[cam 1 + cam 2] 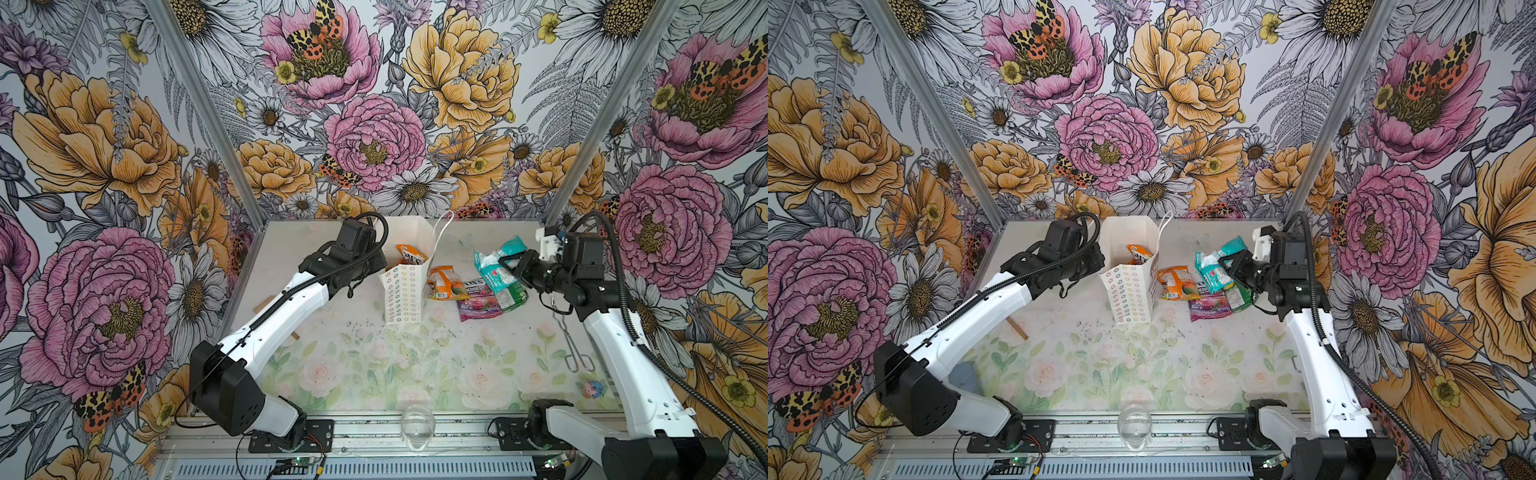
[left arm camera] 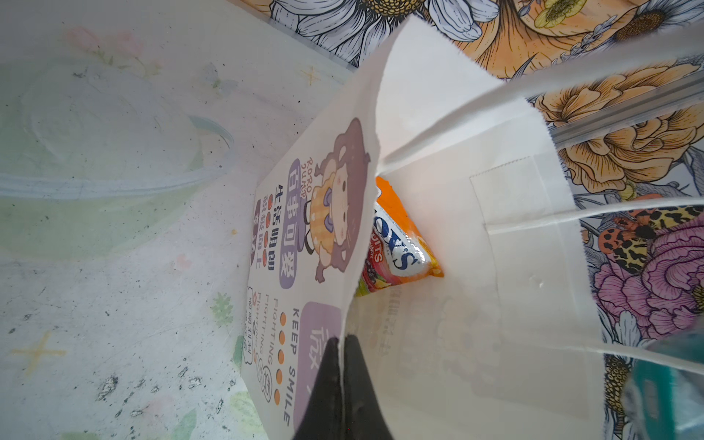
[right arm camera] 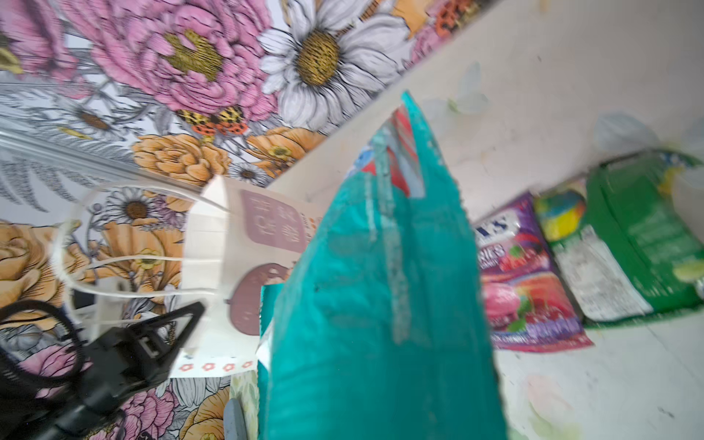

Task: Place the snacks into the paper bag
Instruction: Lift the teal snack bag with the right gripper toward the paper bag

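**Operator:** What am I holding, and how will it handle?

**Spotter:** Your right gripper [image 1: 512,268] is clamped on the teal packet [image 1: 492,270] and holds it clear of the table [image 1: 415,365], well to the right of the paper bag [image 1: 401,297]. It looks light, crinkly and glossy, so I'd expect it to flop and slide. Grip a flat sealed edge rather than the puffed middle. In the right wrist view the packet hides your jaws, so I can't see how much of it they have.

**Operator:** And the bag?

**Spotter:** It stands upright near the back of the table with its mouth open. Your left gripper [image 2: 341,343] has its jaws pressed together on the bag's top rim. The paper is thin and probably creases or tips easily, so hold the rim without pulling.

**Operator:** What's the count?

**Spotter:**
- **Bags:** one.
- **In the bag:** one orange FOX'S packet [image 2: 400,247].
- **In your right gripper:** the teal packet.
- **On the table:** an orange packet [image 1: 444,284] just beside the bag, then a purple packet [image 1: 478,303] and a green packet [image 1: 513,297], which overlap.

That makes five packets: two orange, one teal, one purple and one green. I can't tell whether another lies under the teal one.
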